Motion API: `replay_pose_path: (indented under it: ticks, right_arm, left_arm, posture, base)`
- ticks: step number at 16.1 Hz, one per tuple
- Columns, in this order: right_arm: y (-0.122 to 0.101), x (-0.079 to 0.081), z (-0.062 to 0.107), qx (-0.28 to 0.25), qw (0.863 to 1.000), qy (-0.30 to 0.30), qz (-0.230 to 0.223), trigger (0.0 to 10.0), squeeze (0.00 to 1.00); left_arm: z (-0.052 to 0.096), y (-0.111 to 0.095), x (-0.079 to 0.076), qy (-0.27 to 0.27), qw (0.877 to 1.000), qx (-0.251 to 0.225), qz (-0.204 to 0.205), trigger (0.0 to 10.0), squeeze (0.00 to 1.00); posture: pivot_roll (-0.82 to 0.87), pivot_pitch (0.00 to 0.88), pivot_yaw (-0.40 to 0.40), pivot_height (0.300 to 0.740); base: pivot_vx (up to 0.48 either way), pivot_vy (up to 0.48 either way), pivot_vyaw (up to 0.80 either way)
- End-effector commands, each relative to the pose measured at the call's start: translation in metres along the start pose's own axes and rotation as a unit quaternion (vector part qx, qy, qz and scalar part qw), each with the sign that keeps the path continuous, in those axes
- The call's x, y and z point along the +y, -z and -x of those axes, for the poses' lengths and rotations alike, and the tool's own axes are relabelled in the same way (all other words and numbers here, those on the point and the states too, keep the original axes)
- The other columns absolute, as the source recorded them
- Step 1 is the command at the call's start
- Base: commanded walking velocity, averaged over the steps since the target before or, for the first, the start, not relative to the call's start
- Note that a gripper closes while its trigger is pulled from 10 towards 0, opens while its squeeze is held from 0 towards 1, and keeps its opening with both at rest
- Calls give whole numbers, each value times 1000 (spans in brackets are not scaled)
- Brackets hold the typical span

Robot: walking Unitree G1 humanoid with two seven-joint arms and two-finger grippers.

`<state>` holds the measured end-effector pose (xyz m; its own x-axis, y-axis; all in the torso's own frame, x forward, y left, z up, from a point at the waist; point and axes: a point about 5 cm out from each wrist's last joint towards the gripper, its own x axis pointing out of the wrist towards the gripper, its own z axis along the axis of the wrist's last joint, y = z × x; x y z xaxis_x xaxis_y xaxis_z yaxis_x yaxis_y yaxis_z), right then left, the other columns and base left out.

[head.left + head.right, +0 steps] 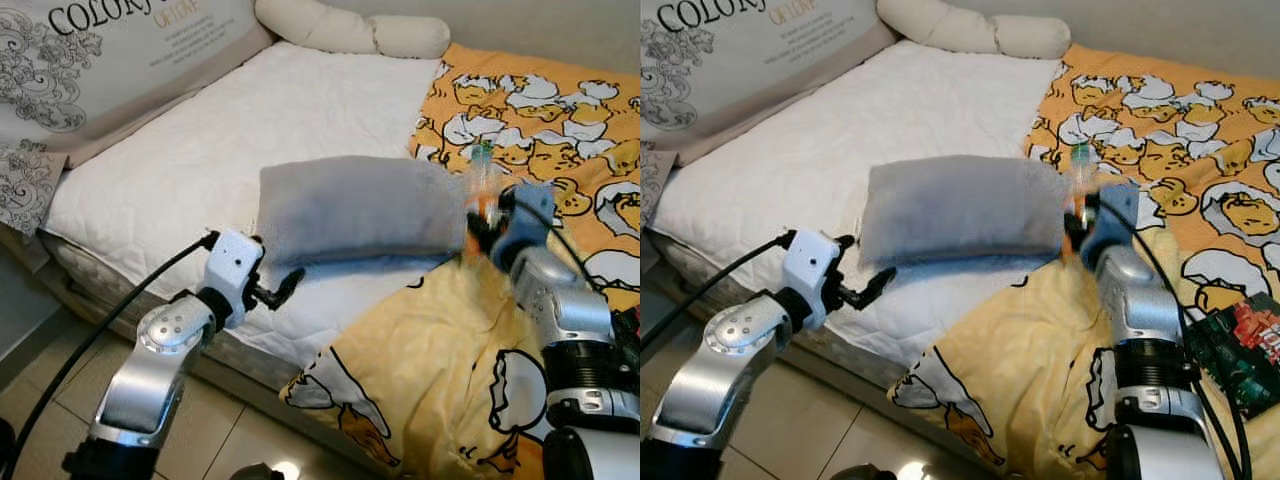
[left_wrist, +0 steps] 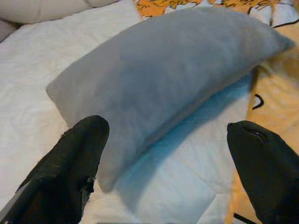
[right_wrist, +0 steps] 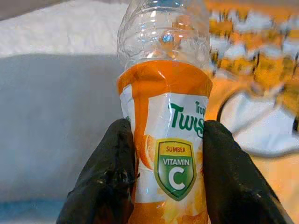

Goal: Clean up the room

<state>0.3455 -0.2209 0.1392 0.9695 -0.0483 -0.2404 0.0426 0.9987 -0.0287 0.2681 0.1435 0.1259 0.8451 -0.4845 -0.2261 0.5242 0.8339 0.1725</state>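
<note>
1. The left gripper (image 1: 285, 288) is hovering at the near mattress edge (image 1: 150, 300), fingers spread wide, just short of the grey pillow (image 1: 355, 208).
2. The pillow is lying across the white mattress; soft and light, it is best pinched at a corner.
3. The right gripper (image 3: 161, 168) is clamping an orange-drink bottle (image 3: 164, 116) at its label, right of the pillow. The thin plastic looks crushable.
4. The far mattress is offering open room.
</note>
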Motion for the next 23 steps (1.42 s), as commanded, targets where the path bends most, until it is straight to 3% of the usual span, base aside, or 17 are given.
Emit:
replay_pose_path:
  ticks: [1, 2, 4, 7, 9, 12, 16, 19, 23]
  right_arm:
    - [12, 5, 1, 34, 999, 9, 22, 10000, 0]
    - [21, -1, 3, 54, 998, 34, 19, 10000, 0]
    - [22, -1, 7, 26, 999, 34, -1, 10000, 0]
    - [15, 39, 18, -32, 997, -62, -24, 10000, 0]
    - [23, 57, 23, -40, 995, -67, -69, 10000, 0]
    - [41, 83, 32, -35, 993, -80, -73, 10000, 0]
    - [42, 80, 33, -48, 994, -76, -60, 10000, 0]
    - [41, 90, 30, -41, 990, -90, -105, 10000, 0]
    - [43, 89, 26, -34, 991, -100, -87, 10000, 0]
  left_arm:
    - [3, 0, -3, -4, 1000, 5, -6, 10000, 0]
    - [4, 2, -3, -9, 1000, 8, -7, 10000, 0]
    - [5, 3, 5, -38, 999, 8, 2, 10000, 0]
    - [4, 7, 11, -81, 997, 14, -7, 10000, 0]
    - [5, 6, 16, -127, 992, 8, 4, 10000, 0]
    - [9, 10, 20, -140, 990, 20, -25, 10000, 0]
    - [5, 9, 21, -166, 986, 14, 3, 10000, 0]
    - [2, 3, 29, -173, 985, 9, -6, 10000, 0]
    - [-2, 7, 32, -182, 983, 15, 1, 10000, 0]
  posture:
    - [-32, 0, 24, 740]
    - [-30, 0, 22, 740]
    - [-44, 0, 32, 740]
    - [-50, 0, 39, 740]
    - [-45, 0, 36, 740]
    - [-22, 0, 19, 740]
    - [-15, 0, 29, 740]
    - [-17, 0, 33, 740]
    - [-27, 0, 28, 740]
  base:
    - [0, 0, 0]
    - [0, 0, 0]
    - [0, 0, 0]
    - [0, 0, 685]
    - [0, 0, 800]
    - [0, 0, 800]
    - [0, 0, 800]
    - [0, 0, 800]
    - [0, 0, 800]
